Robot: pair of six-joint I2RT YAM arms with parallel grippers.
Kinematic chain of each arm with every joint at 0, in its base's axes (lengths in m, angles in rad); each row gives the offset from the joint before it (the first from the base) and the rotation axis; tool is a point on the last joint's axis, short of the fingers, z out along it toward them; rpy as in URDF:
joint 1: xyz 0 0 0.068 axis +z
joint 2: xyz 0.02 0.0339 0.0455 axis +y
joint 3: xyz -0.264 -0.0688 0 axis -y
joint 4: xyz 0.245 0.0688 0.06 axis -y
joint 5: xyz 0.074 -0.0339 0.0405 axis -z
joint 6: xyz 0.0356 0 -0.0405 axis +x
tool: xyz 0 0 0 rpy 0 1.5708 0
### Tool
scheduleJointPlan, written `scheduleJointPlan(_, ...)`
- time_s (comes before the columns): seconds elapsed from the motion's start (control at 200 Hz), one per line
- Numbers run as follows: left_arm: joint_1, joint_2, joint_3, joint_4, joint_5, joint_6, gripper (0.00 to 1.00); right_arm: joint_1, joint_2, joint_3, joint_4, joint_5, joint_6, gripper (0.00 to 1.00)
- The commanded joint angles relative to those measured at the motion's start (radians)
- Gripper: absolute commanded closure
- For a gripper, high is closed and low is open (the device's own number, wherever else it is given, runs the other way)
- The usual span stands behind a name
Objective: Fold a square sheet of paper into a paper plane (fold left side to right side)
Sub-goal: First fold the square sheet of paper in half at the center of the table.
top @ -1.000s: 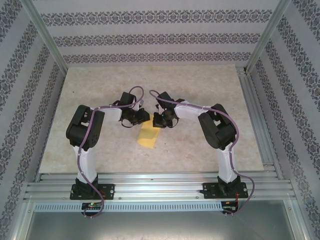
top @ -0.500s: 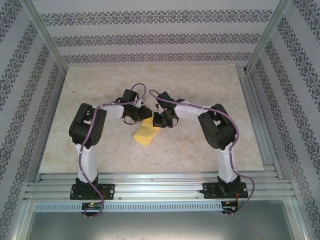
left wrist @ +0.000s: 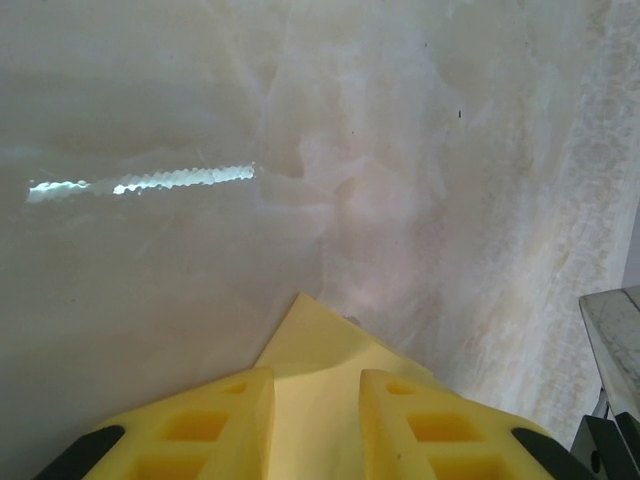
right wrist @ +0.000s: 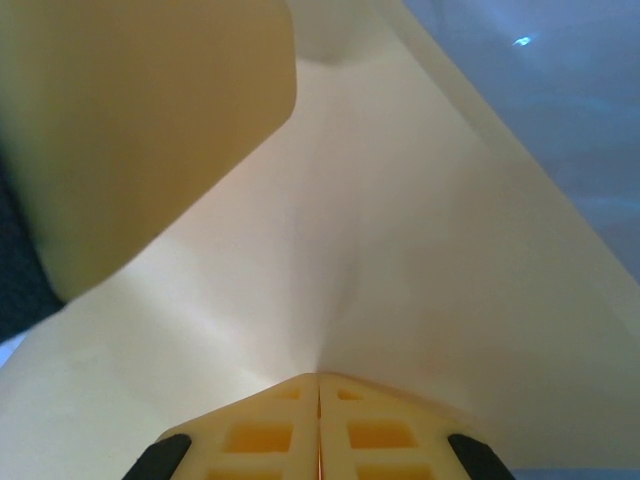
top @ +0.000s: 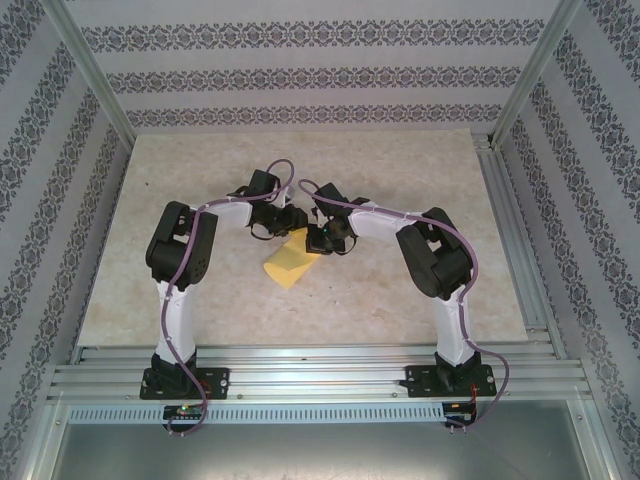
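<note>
Mustard-yellow paper, one sheet [top: 287, 264], lies near the middle of a pale, stone-patterned desk [top: 420, 170], well away from every desk edge. Two arms come in from the near side, one pincer on each, and meet over the sheet's far end. The right pincer [top: 318, 243] has its fingers pressed together, clamped on the sheet's far right part, and the paper curves up around it, partly lifted off the desk. The left pincer [top: 284, 222] sits at the sheet's far left corner, its yellow fingers [left wrist: 230, 420] apart, with paper showing in the gap between them. Bare desk lies open on all sides of the sheet. Metal rails [top: 320, 372] run along the near and right edges.
</note>
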State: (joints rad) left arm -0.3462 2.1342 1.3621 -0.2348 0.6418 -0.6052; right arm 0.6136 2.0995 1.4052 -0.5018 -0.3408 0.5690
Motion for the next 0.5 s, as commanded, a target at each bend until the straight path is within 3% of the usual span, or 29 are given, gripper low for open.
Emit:
scheduleJointPlan(0.0,0.024,0.042,0.020,0.082,-0.094,0.033,0.69,0.000,0.075,-0.049,-0.109,0.117,-0.020,0.93)
scheduleJointPlan(0.345,0.119,-0.252,-0.111,-0.008,-0.123,0.124,0.59,0.002,0.084,-0.032,-0.109,0.107,-0.019,0.93)
scheduleJointPlan(0.495,0.120,-0.316,-0.174,0.015,-0.046,0.116,0.66,0.003,0.086,-0.026,-0.112,0.108,-0.022,0.93)
